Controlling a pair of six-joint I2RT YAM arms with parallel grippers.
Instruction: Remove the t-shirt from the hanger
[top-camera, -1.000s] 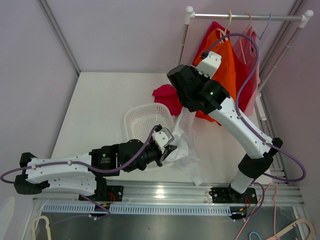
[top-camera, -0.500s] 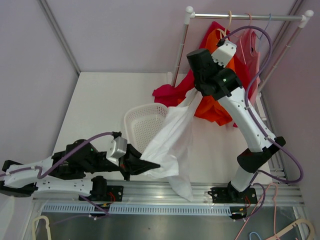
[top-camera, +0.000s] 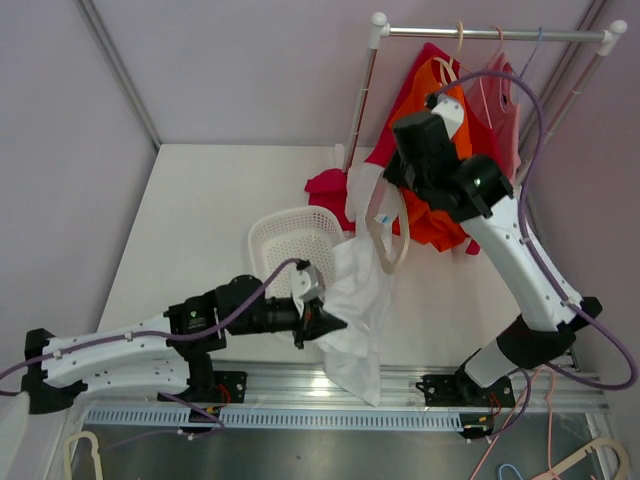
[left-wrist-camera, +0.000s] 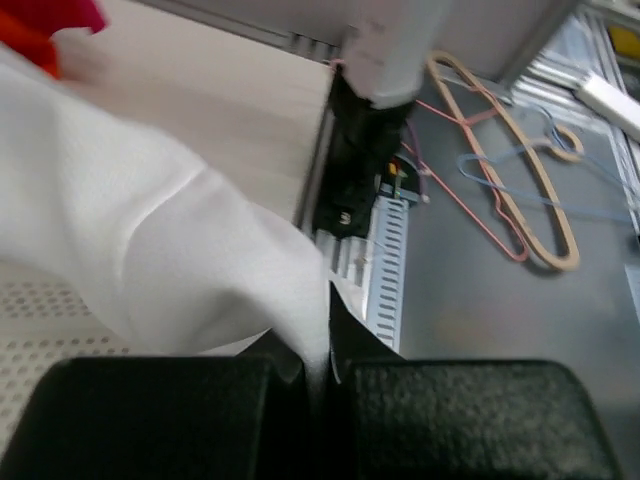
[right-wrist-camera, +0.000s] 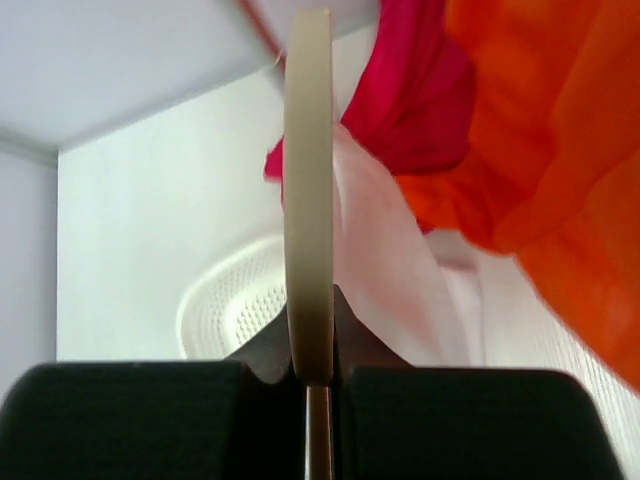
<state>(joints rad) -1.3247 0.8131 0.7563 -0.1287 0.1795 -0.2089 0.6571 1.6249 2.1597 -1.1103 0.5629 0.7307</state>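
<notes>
The white t-shirt (top-camera: 355, 300) hangs from near my right gripper down past the table's front edge. It also shows in the left wrist view (left-wrist-camera: 150, 240) and the right wrist view (right-wrist-camera: 390, 270). My left gripper (top-camera: 325, 318) is shut on a fold of it beside the basket, cloth pinched between the jaws (left-wrist-camera: 318, 350). My right gripper (top-camera: 388, 188) is shut on the cream hanger (top-camera: 388, 240), which shows edge-on in the right wrist view (right-wrist-camera: 308, 200). The hanger's lower loop shows bare in front of the cloth; its upper part is hidden.
A white perforated basket (top-camera: 285, 240) stands mid-table. A red cloth (top-camera: 330, 190) lies behind it. Red, orange and pink garments (top-camera: 450, 190) hang on the rack rod (top-camera: 490, 34) at the back right. Loose hangers (left-wrist-camera: 520, 200) lie beyond the table's front rail.
My right arm turned the hanger near the rack. My left gripper pulled the shirt left, then came back right beside the basket. The shirt now hangs slack and the hanger loop is exposed.
</notes>
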